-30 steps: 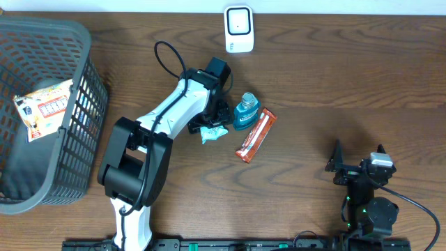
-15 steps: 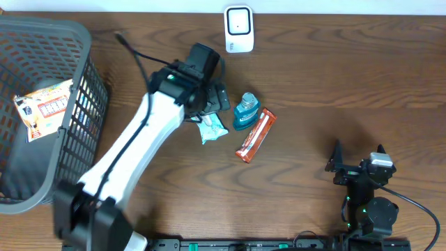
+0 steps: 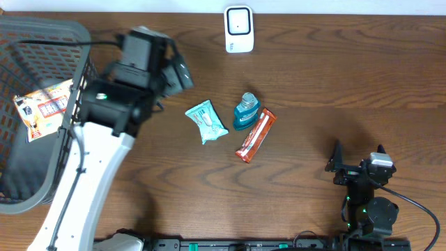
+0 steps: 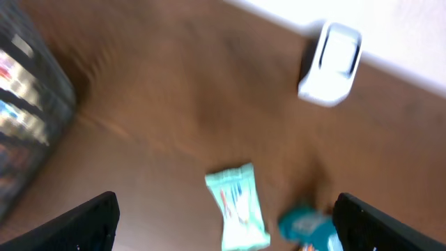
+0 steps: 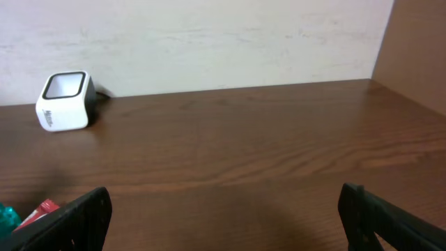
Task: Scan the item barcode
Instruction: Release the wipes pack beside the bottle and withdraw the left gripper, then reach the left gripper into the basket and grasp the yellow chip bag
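- dark wood-grain table (image 3: 313, 84)
- grey plastic lattice basket (image 3: 83, 90), far left
- left gripper (image 3: 174, 73): spread wide, empty, beside the basket
- right gripper (image 5: 226, 216): spread wide, empty
- boxy white scanner (image 3: 238, 28)
- crinkly teal packet (image 3: 206, 122), flat on the table, just beside a blue bottle (image 3: 245, 111)

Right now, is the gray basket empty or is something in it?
Not empty. The overhead view shows one printed packet lying inside the basket, near its right side.
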Controlling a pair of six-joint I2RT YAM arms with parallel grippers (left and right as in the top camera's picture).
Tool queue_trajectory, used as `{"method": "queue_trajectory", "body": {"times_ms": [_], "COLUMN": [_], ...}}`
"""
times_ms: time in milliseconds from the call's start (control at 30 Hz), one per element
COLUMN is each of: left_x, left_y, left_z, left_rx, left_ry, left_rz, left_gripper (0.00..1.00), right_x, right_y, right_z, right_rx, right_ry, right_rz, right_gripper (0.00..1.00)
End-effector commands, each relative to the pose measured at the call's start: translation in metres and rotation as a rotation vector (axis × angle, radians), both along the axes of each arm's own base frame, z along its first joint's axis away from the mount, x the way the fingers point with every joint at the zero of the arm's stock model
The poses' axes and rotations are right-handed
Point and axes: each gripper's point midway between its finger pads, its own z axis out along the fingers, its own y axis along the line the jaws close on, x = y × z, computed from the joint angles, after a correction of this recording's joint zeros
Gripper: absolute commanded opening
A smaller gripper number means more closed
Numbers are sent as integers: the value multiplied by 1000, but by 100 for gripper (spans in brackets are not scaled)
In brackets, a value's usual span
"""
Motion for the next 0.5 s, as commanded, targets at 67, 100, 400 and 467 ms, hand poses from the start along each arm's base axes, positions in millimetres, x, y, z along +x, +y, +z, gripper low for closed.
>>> {"method": "queue_trajectory", "body": {"times_ms": [67,100,400,467], "left_x": [0,0,-16,-23], "left_y": [49,57,152,181], "left_z": [71,81,120,109], "left_rx": [39,40,20,-29], "left_ry": [-156,-179,-266,-232], "left_rz": [90,111,407,545], "left_gripper": [98,98,98,98], "right_x": [-1,-1,-1,-1], "right_y": [-2,-2,-2,-2], "right_z": [0,0,0,0], "right_rx": [-1,-1,-1,-1], "right_ry": [-1,-1,-1,-1], "right_rz": [-9,-9,-9,-9], "right_gripper": [99,99,99,99]}}
